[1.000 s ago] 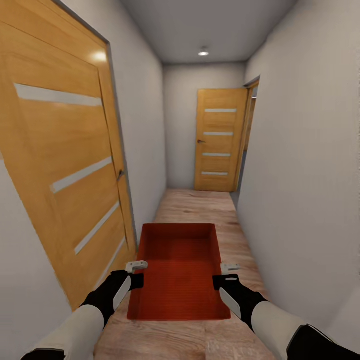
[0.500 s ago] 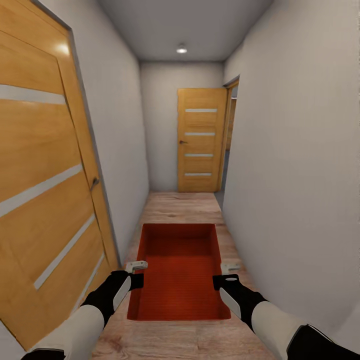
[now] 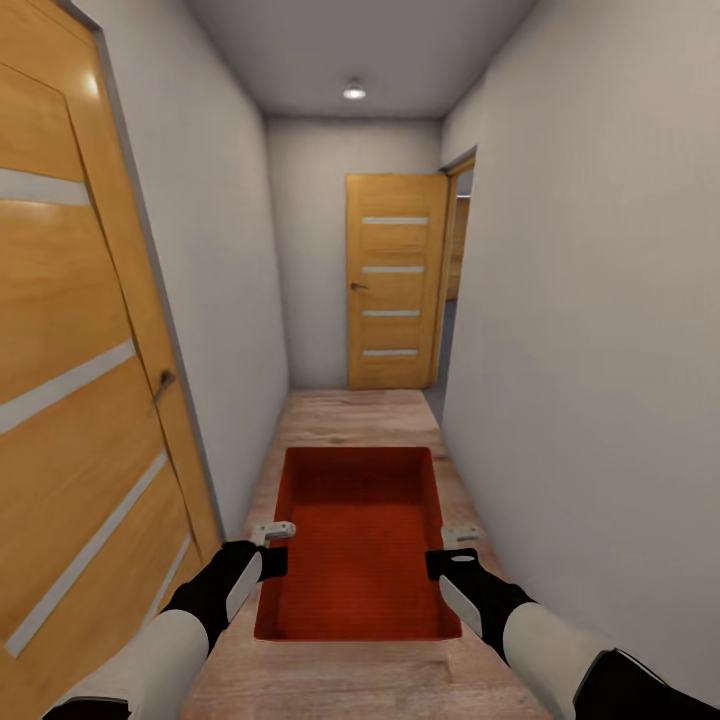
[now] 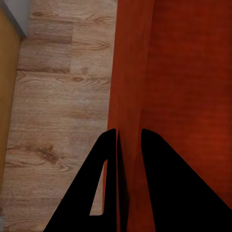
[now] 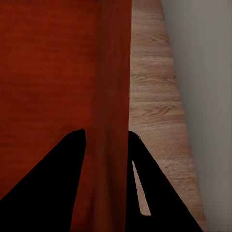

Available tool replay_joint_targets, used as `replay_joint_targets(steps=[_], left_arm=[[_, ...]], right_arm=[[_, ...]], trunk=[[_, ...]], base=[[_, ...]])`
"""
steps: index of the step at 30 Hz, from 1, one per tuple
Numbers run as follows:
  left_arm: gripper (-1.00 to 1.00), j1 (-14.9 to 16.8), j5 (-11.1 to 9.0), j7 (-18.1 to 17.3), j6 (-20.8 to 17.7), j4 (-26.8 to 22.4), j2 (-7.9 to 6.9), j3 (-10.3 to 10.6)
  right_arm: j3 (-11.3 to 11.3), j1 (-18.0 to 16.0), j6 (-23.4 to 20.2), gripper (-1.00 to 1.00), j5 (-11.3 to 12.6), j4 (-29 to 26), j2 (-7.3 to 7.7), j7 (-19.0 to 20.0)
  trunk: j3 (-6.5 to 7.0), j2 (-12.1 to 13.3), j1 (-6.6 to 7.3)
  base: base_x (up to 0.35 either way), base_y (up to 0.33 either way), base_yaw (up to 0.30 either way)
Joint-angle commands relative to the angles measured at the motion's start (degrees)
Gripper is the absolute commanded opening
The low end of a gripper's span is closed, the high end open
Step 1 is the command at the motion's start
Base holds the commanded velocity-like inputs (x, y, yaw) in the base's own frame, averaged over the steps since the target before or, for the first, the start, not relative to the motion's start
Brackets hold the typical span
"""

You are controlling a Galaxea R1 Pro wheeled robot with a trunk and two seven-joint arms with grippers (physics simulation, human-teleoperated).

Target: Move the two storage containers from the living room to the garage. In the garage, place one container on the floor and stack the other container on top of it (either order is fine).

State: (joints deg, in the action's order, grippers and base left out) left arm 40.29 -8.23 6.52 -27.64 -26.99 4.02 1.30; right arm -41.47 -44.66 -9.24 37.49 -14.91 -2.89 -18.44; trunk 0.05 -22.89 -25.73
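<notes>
One orange-red storage container (image 3: pixel 360 540) hangs level in front of me over the wood plank floor (image 3: pixel 350 415) of a narrow corridor, and it is empty. My left gripper (image 3: pixel 272 548) is shut on its left long wall, and my right gripper (image 3: pixel 450 550) is shut on its right long wall. In the left wrist view, the thin container wall (image 4: pixel 128 72) runs between the two dark fingers of the left gripper (image 4: pixel 129 133). The right wrist view has the opposite container wall (image 5: pixel 113 72) pinched in the right gripper (image 5: pixel 106 133).
A closed wooden door (image 3: pixel 80 350) with pale stripes stands close on my left. Another wooden door (image 3: pixel 393 285) closes the corridor's far end, with an open doorway (image 3: pixel 455 280) beside it on the right. The plain right wall (image 3: pixel 600 350) is near the container.
The camera has moved forward along the corridor and swung a little. The left door has slid further toward the picture's left edge. Container and grippers hold the same place in view.
</notes>
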Motion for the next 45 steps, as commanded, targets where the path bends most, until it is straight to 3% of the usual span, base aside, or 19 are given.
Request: replay_joint_targets(steps=[1,45], left_arm=[[-1.00,0.0,-0.8,0.7,-0.3,0.0,-0.07,-0.2],[-1.00,0.0,-0.8,0.7,-0.3,0.0,-0.07,-0.2]], right_arm=[[2.0,-0.1,-0.2,-1.00,-1.8,-0.2,0.25,-3.8],[2.0,-0.1,0.0,-1.00,-1.9,-0.2,0.24,-3.8]], trunk=[[-0.02,0.0,-0.05],[-0.02,0.0,-0.05]], base=[[0.321,0.078,0.000],[0.322,0.047,0.000]])
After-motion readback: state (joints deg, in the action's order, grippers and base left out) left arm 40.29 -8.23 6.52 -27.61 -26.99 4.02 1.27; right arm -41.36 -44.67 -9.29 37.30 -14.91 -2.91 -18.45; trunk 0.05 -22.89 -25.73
